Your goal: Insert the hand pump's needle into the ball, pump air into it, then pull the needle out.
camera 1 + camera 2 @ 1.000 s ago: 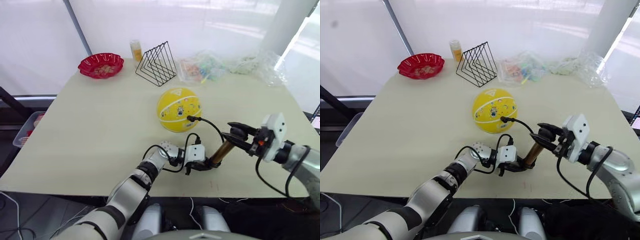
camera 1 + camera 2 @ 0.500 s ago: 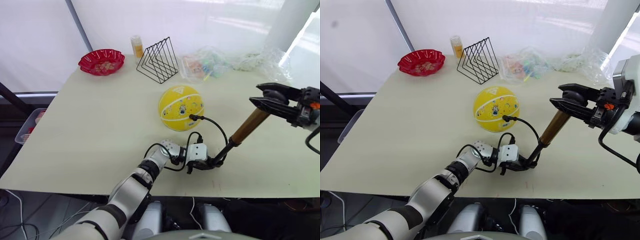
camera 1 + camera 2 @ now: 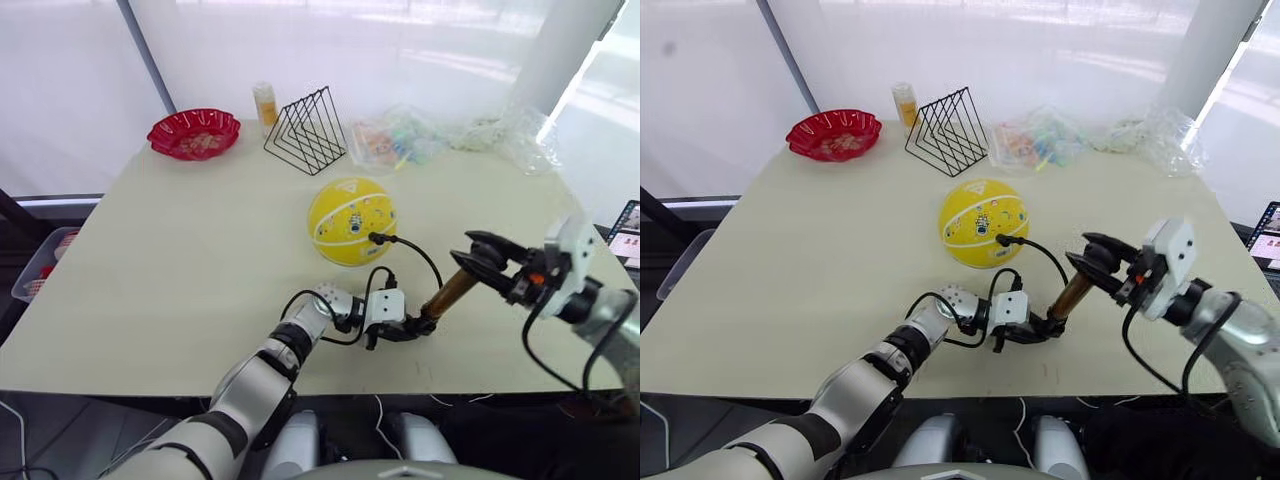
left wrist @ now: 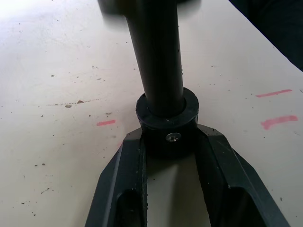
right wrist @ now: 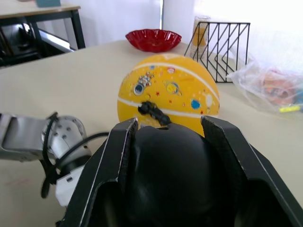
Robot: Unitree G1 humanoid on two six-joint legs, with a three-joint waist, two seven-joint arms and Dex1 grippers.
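The yellow ball (image 3: 350,219) rests mid-table. At its near side sits the black fitting of the needle (image 3: 377,238); the pin itself is hidden in the ball. A thin black hose (image 3: 428,260) arcs from there to the foot of the hand pump (image 3: 447,294), whose brass cylinder leans to the right. My left gripper (image 4: 166,142) is shut on the pump's black bottom cap, down on the table. My right gripper (image 5: 169,142) is shut on the pump's black knob handle (image 5: 171,179) at the cylinder's upper end (image 3: 1095,266), with the ball (image 5: 168,94) just beyond.
At the table's far side stand a red scalloped bowl (image 3: 193,133), a small yellow bottle (image 3: 265,102), a black wire rack (image 3: 306,130) and crumpled plastic bags (image 3: 402,142). The table's front edge (image 3: 330,388) runs just behind my left gripper.
Half a second ago my right gripper held the handle pulled out high to the right. It has since come back down toward the cylinder. The left gripper and ball have stayed put.
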